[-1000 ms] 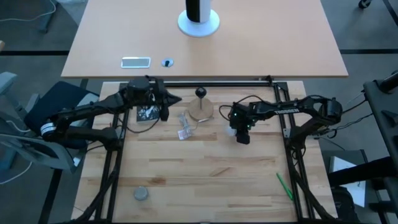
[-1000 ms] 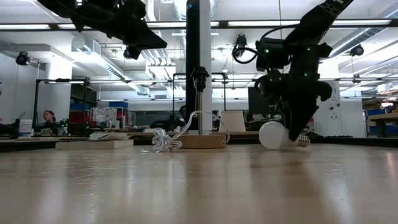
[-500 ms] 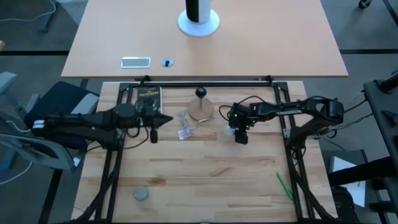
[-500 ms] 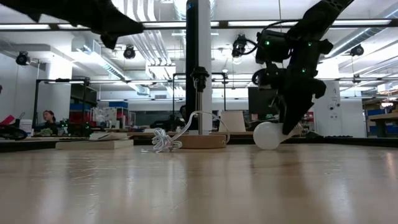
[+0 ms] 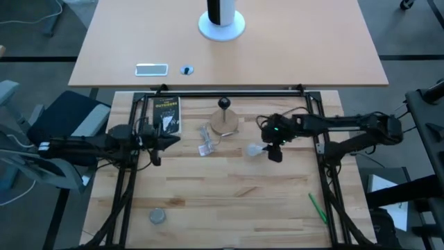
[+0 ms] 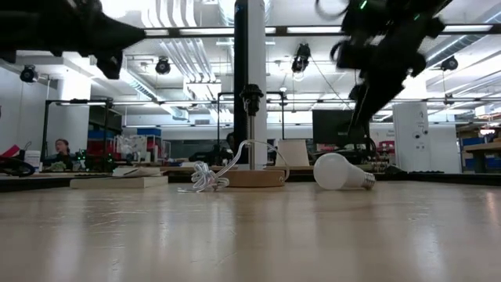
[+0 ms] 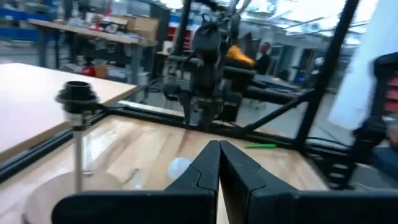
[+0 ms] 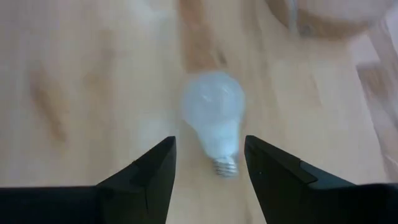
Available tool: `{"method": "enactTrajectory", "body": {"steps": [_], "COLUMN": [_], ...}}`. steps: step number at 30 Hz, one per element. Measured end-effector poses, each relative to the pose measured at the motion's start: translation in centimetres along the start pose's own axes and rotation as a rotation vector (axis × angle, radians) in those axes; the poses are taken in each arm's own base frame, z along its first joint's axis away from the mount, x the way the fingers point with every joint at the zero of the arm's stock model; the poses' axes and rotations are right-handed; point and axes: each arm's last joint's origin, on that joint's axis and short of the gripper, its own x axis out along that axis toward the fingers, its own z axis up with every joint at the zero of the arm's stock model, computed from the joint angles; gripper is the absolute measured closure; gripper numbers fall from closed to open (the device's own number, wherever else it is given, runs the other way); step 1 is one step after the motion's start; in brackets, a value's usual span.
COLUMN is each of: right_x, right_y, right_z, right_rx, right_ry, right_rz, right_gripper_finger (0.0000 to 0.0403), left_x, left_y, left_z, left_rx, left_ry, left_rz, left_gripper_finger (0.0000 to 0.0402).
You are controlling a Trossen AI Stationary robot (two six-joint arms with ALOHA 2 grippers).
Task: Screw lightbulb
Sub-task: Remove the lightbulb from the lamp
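Currently the lightbulb lies on its side on the wooden table, globe toward the left, silvery screw base toward the right, nothing gripping it. Low view confirms: bulb flat on the table surface, just right of the round wooden lamp base.

Right gripper sits just right of the bulb, raised off the table, released: fingers spread, with the bulb's screw end showing between them in the right wrist view. No contact with the bulb visible.

Left gripper is at the left side of the table, well apart from the bulb, fingers clenched together per the left wrist view, holding nothing.

Lamp base with its upright black socket stands at the far middle of the table; its coiled white cord lies just left of it. Green pen near right, small grey disc near left.
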Motion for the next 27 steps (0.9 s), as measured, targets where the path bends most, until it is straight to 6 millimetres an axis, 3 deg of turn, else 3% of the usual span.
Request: {"method": "enactTrajectory", "body": {"steps": [5, 8, 15, 23, 27], "right_x": [-3.8, -5.3, -7.0, -8.1, -8.4], "right_y": [3.1, 3.9, 3.4, 2.6, 2.5], "right_z": [-1.0, -2.5, -6.3, -9.9, -11.8], "right_rx": [-0.077, -0.114, -0.179, -0.251, -0.268], "right_ry": [-0.271, -0.425, -0.706, -0.921, -1.036], "right_rz": [0.037, 0.001, -0.059, -0.1, -0.02], "right_gripper_finger": [0.0222, 0.0229, 0.0244, 0.0256, 0.0262], "left_x": [-1.1, -1.6, -2.9, -3.0, -2.4], "left_y": [-0.1, 0.0, 0.3, 1.1, 1.2], "left_z": [-0.1, -0.4, -1.2, -5.1, -6.5], "left_rx": [0.042, 0.095, 0.164, 0.147, 0.123], "left_ry": [0.018, 0.043, 0.019, 0.04, 0.069], "left_rz": [-0.021, 0.017, 0.029, 0.032, 0.018], "left_gripper_finger": [0.0401, 0.0401, 0.0401, 0.0401, 0.0401]}}
